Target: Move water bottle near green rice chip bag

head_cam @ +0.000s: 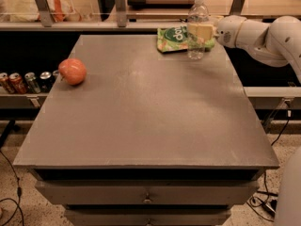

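The clear water bottle (pixel 197 17) with a white cap stands upright at the far right of the grey table (pixel 146 107). It is right beside the green rice chip bag (pixel 175 38), which lies flat at the table's back edge. My gripper (pixel 201 32) reaches in from the right on the white arm, and its pale fingers are around the bottle's middle.
A red-orange apple (pixel 72 71) sits near the table's left edge. Several soda cans (pixel 23 82) stand on a lower shelf to the left. A counter with railing posts (pixel 119 6) runs behind the table. Drawers (pixel 146 193) are under the tabletop.
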Robot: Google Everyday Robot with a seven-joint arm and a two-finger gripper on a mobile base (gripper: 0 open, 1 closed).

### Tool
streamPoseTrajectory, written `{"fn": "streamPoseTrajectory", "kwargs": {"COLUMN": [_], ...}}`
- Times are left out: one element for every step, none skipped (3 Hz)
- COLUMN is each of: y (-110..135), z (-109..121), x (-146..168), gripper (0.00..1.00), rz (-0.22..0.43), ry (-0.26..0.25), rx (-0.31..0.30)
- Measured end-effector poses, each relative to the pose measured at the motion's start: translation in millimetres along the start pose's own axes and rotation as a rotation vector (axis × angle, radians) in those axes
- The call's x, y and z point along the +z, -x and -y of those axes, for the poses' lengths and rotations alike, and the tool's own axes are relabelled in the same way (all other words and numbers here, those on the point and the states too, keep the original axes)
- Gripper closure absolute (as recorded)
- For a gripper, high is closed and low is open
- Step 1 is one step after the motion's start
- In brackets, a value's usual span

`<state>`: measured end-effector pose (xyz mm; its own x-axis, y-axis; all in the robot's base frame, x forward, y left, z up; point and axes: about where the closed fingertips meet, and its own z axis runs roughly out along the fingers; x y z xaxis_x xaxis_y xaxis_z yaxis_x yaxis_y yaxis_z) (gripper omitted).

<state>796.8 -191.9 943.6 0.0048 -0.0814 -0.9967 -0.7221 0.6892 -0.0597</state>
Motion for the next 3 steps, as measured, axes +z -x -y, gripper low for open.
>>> {"fn": "streamPoseTrajectory", "kwargs": {"y": [-6.5, -8.8, -9.8], "z": [1.4, 1.5, 1.3], "x": [5.9, 8.7, 10.1], "gripper": [1.0, 0.82, 0.59], "rz": [0.022, 0.034, 0.038], "ry": [0.003, 0.006, 0.01], "rx": [0.004, 0.004, 0.005]}}
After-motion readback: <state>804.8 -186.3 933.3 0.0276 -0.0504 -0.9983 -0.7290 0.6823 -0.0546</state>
